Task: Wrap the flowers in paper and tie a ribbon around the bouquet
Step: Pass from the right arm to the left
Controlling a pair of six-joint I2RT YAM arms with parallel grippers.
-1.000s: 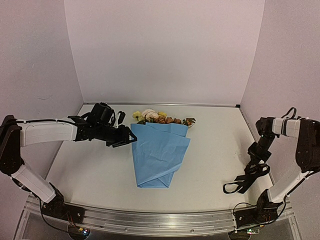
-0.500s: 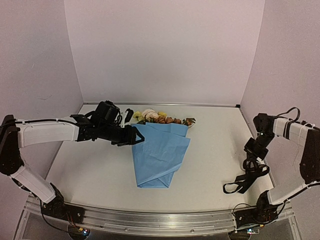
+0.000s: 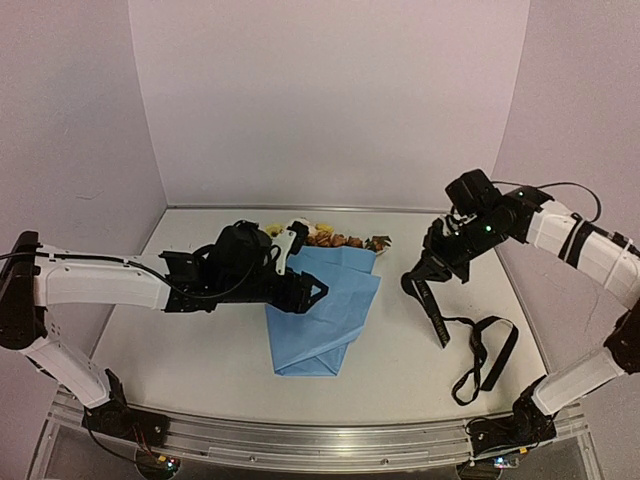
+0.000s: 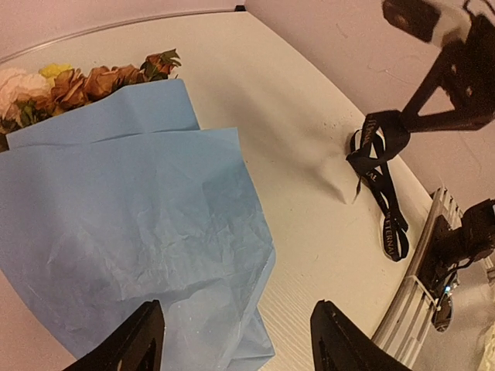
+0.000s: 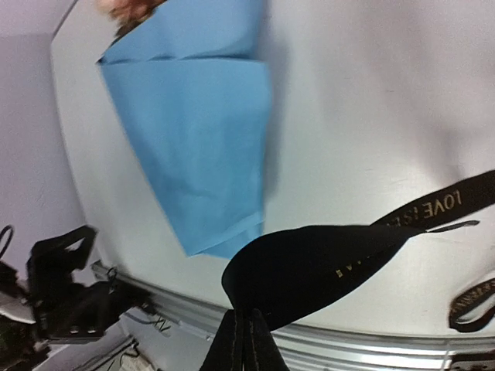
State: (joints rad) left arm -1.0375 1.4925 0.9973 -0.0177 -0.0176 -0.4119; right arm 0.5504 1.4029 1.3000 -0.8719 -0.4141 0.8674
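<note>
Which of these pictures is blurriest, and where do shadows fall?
Right wrist view: blurriest, ribbon and paper both soft-edged. Left wrist view: sharp, paper creases clear, soft shadow on the table beside the ribbon. Top view: even light, no glare.

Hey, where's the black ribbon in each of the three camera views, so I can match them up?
Top external: ribbon right of centre, hanging from the right gripper.
Left wrist: ribbon right of middle, its tail trailing toward the lower right.
Right wrist: ribbon at bottom centre, a wide black loop.
Shared landmark: the light blue paper.
</note>
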